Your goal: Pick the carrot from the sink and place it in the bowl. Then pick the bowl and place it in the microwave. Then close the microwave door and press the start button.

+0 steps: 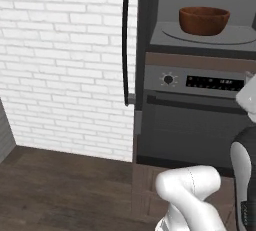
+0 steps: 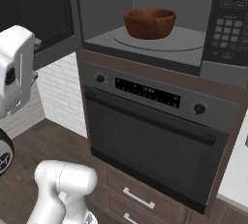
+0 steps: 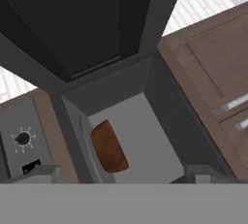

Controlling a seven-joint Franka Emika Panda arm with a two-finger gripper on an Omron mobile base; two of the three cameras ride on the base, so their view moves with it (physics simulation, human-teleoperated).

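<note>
The reddish-brown bowl (image 1: 204, 20) (image 2: 149, 23) (image 3: 109, 146) stands on the round turntable inside the microwave (image 1: 200, 39) (image 2: 160, 46) (image 3: 145, 116). The microwave door (image 1: 126, 40) (image 2: 38, 9) (image 3: 72, 19) is swung wide open to the left, its long dark handle facing out. My gripper (image 3: 122, 173) is open and holds nothing. It hovers in front of the microwave opening, back from the bowl and aimed into the cavity. The carrot is hidden from me, and the sink is out of view.
An oven (image 1: 190, 120) (image 2: 145, 121) with knobs and a display sits directly under the microwave. The microwave keypad (image 2: 227, 24) is on the right. A white brick wall (image 1: 60, 50) lies to the left, wooden drawers (image 2: 138, 199) below, wooden cabinets (image 3: 213, 63) beside.
</note>
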